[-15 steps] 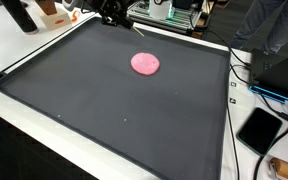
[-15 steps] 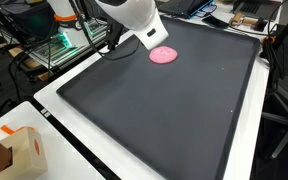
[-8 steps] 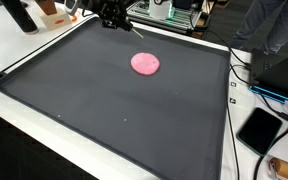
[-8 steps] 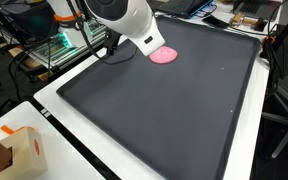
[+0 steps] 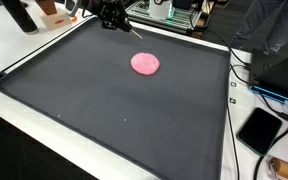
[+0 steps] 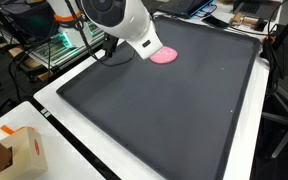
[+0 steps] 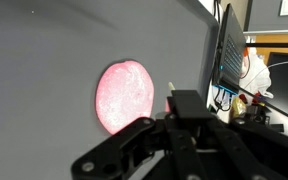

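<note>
Tool [image 5: 110,15] hangs over the far corner of the black mat [image 5: 104,110], near its raised rim. It is apart from the pink disc [image 5: 145,63] and holds a thin pale stick. The fingers are closed on the stick, though they are tiny in an exterior view, and the wrist view shows only the stick's tip and dark linkage along the bottom edge.

Pink disc lies flat on the mat, in its far half and roughly central across it, clear of all rims. It is the only object on the mat. In an exterior view the white wrist of the arm [image 6: 132,22] covers part of the disc [image 6: 165,56].

Reaching well, as I judge it:
- Bring the tool over the disc centre before lowering.
- Come straight down, because the disc is very low and a slanted approach would likely push it across the mat.

Look of the disc [image 7: 124,95]:
- Round to slightly oval, thin and flat.
- Bright pink with a paler, mottled, slightly blotchy top.
- Seems soft, maybe putty or dough, but material unclear.

The mat sits on a white tabletop [image 5: 24,45].
</note>
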`<state>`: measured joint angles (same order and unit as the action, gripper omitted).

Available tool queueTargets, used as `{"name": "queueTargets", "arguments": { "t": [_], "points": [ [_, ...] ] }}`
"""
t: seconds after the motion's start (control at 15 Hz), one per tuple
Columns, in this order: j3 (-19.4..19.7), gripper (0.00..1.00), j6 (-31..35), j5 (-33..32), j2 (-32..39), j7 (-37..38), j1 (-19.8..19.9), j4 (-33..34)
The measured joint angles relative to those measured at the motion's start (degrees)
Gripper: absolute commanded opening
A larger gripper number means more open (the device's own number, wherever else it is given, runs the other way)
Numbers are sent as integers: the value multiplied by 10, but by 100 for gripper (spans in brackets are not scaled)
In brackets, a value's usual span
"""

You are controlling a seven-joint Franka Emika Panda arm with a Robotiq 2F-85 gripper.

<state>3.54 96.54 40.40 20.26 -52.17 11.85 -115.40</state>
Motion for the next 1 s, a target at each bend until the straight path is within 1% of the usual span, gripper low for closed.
{"name": "queueTargets", "arguments": {
  "t": [0.6, 1.0],
  "points": [
    [1, 3, 15, 0, 0, 5, 0, 14],
    [1, 3, 54, -8, -17, 25, -7, 15]
  ]
}}
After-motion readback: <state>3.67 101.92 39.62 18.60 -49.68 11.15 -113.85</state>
